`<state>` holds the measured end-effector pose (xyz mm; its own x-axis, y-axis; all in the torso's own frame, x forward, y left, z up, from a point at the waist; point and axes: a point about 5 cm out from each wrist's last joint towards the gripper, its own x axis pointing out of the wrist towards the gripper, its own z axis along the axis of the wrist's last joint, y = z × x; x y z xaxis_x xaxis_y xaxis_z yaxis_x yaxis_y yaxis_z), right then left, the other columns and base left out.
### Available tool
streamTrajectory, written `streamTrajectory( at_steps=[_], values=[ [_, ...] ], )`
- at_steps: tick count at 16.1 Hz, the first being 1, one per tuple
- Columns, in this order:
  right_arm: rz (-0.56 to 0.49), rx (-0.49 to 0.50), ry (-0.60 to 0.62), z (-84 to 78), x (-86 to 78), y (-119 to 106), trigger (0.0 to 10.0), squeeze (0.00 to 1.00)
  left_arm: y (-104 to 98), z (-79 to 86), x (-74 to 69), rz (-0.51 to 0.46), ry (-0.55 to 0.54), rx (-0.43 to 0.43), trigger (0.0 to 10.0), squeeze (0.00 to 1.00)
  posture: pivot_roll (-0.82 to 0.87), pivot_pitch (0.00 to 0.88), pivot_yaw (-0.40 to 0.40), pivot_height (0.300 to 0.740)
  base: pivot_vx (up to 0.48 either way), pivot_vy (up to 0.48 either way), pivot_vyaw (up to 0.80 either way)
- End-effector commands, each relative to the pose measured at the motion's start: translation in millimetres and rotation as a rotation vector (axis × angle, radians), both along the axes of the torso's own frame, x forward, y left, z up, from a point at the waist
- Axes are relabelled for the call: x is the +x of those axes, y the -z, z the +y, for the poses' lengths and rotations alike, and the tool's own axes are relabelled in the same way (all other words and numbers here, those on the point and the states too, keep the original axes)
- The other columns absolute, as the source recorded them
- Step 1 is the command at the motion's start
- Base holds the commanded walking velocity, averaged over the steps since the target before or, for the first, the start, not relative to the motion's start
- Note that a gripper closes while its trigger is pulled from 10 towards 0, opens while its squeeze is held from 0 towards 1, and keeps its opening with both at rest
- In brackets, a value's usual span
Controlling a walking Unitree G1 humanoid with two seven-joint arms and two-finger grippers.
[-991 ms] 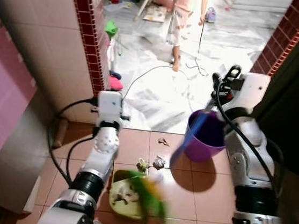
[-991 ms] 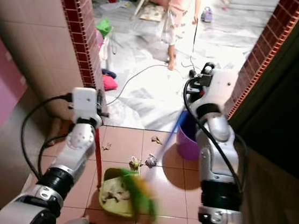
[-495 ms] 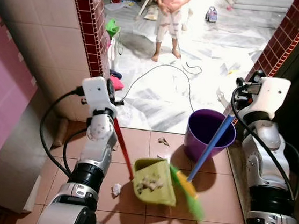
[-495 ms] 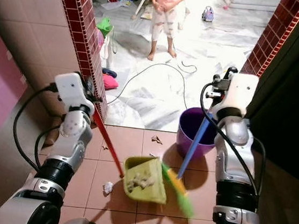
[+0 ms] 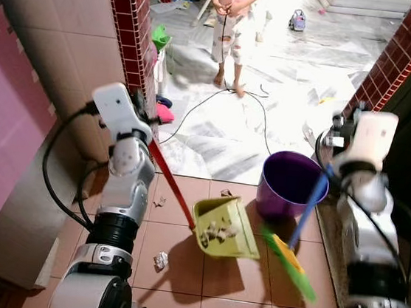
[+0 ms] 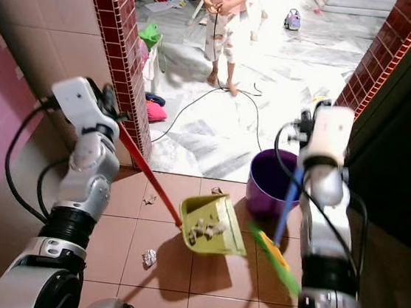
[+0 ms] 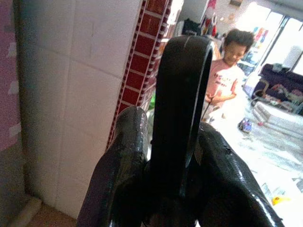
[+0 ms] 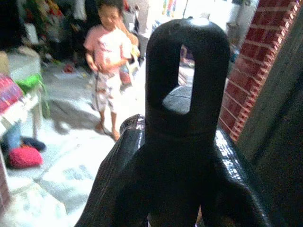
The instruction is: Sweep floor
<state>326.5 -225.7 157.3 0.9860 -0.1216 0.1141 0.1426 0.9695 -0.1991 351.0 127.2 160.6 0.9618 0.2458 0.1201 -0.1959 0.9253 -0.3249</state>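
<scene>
A lime-green dustpan [image 5: 224, 227] hangs tilted above the tiled floor with crumpled paper scraps inside. Its red handle [image 5: 171, 185] runs up to my left arm. In the left wrist view my left gripper [image 7: 179, 146] is shut on the handle's black loop end [image 7: 182, 90]. The broom's blue handle [image 5: 308, 208] slants down from my right arm to green and yellow bristles [image 5: 290, 263], just right of the dustpan. My right gripper [image 8: 182, 156] is shut on the broom's black loop end [image 8: 187, 71].
A purple bin [image 5: 288, 184] stands just beyond the dustpan by the doorway. Paper scraps [image 5: 161, 260] lie on the tiles at left. A person [image 5: 232, 19] stands on the marble floor beyond, holding a cable [image 5: 218, 107]. Brick pillars [image 5: 134, 34] flank the opening.
The dustpan has risen off the floor and moved right and forward toward the purple bin. The broom head swung right, away from the pan. The person shifted a little.
</scene>
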Motion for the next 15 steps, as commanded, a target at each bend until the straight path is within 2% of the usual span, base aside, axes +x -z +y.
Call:
streamTrajectory(
  at_steps=[1,6,8,10,12,15],
  values=[
    [-0.034,-0.022,0.009,0.8,-3.7,-3.1,10.0,0.00,-25.4,6.5,0.5,-0.087,-0.009,-0.020,10.0,0.00,-0.14,0.000,0.033,0.740,0.000,0.000,0.00],
    [0.052,-0.024,0.028,4.7,-12.1,24.0,10.0,0.00,-41.1,21.3,-1.5,-0.112,-0.031,0.028,10.0,0.00,-0.13,0.000,0.044,0.740,0.000,0.000,0.00],
    [0.122,0.052,-0.011,18.5,-19.4,41.8,10.0,0.00,-52.1,26.8,-2.9,-0.147,-0.031,0.040,10.0,0.00,-0.12,0.000,0.045,0.740,0.000,0.000,0.00],
    [0.191,0.115,-0.099,39.6,-26.2,58.6,10.0,0.00,-73.4,30.7,1.9,-0.212,-0.031,0.058,10.0,0.00,-0.12,0.000,0.051,0.740,0.000,0.000,0.00],
    [0.180,0.109,-0.112,46.3,-28.1,58.9,10.0,0.00,-85.8,31.5,5.9,-0.247,-0.022,0.079,10.0,0.00,-0.12,0.000,0.060,0.740,0.000,0.000,0.00],
    [0.178,0.118,-0.092,48.0,-30.2,59.5,10.0,0.00,-97.2,32.9,8.9,-0.279,-0.001,0.115,10.0,0.00,-0.13,0.000,0.074,0.740,0.000,0.000,-0.68]
  ],
)
